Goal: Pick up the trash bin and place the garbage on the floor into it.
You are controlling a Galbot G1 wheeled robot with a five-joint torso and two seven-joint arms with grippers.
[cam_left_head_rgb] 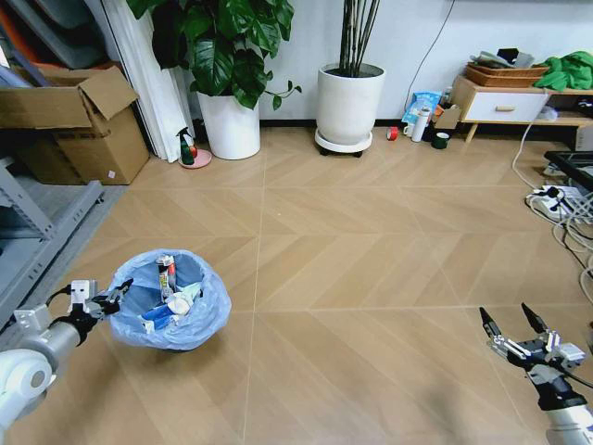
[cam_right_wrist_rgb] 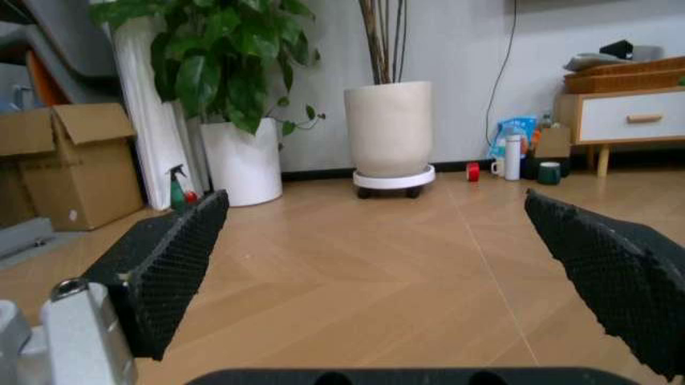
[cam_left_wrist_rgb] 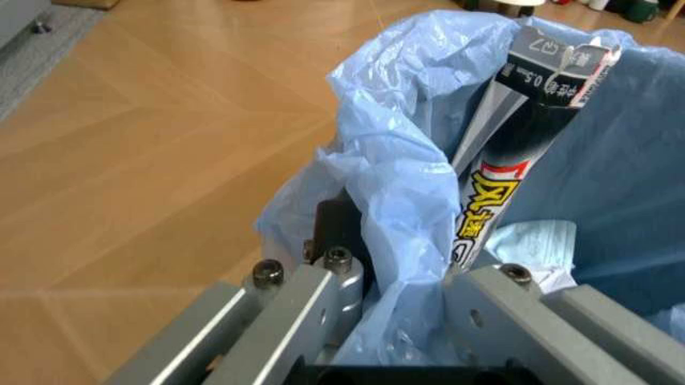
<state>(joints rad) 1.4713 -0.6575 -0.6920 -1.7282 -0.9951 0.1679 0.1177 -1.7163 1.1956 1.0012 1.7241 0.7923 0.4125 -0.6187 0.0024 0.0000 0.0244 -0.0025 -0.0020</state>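
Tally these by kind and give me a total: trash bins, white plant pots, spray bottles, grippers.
trash bin: 1
white plant pots: 2
spray bottle: 1
grippers: 2, the left gripper at the bin's rim and the right gripper open
Total: 6

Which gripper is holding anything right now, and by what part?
Left gripper grips the trash bin by its bag-covered rim. Right gripper is open, holding nothing.
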